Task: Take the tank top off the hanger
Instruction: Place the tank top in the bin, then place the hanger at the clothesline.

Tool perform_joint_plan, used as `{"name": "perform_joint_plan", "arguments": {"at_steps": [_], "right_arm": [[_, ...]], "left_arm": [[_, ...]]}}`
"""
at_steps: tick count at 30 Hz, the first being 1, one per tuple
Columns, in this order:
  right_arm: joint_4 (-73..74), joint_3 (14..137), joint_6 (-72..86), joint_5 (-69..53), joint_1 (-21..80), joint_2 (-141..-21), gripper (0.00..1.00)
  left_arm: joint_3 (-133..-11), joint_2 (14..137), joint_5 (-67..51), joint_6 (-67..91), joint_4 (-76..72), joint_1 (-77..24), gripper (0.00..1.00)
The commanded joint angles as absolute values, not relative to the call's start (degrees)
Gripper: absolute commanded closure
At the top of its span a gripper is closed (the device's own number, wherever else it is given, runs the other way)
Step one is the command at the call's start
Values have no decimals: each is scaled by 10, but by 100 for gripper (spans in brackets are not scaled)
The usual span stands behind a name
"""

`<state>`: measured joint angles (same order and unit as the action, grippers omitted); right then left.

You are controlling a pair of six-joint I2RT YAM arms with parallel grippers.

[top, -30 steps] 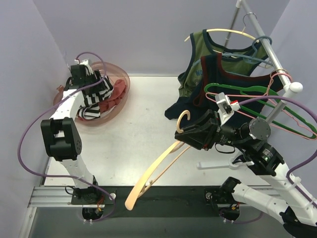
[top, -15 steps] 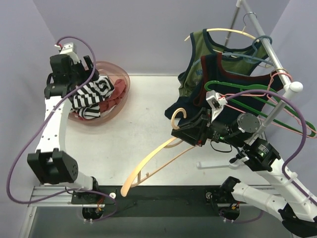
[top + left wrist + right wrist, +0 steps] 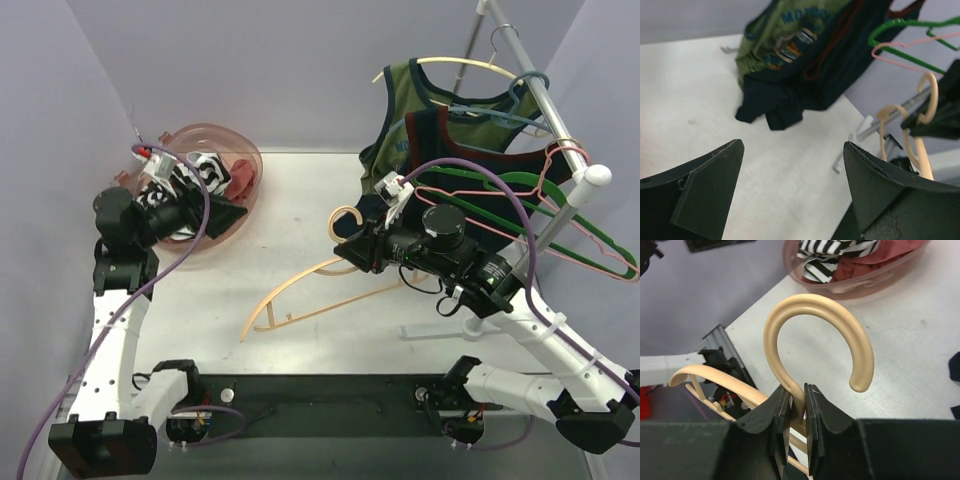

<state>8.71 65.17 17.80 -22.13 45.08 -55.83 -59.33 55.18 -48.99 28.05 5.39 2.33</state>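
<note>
Hanger [image 3: 815, 302] is bare, right tool [image 3: 796, 392] clamped on its neck, right of the pink tub [image 3: 250, 165]. Striped tank top [image 3: 827, 257] sits in that tub, left tool [image 3: 792, 145] beside it gaping, empty.

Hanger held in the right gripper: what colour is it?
Pale beige hanger, clearest in the right wrist view.

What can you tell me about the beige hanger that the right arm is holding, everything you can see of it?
The beige hanger looks like smooth plastic. It has a thick, rounded open hook, two curved shoulders and a thin straight bar beneath them. It is bare, with no garment on it. The right gripper is shut on its neck just below the hook. The hook points up and the body slopes down to the left over the table. Whether its far tip touches the table cannot be told.
</note>
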Motion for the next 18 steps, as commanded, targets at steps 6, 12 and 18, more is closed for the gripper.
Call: {"name": "perform_joint_plan", "arguments": {"at_steps": [6,12,18], "right_arm": [[68,729,94,-93,459,-632,100],[69,797,91,-78,458,-679,100],[70,823,89,-85,457,-689,100]], "left_arm": [[-479,464,-677,375,-120,-8,10],[-524,475,-673,229,52,-50,11],[-533,490,-642,171,109,-61,19]]}}
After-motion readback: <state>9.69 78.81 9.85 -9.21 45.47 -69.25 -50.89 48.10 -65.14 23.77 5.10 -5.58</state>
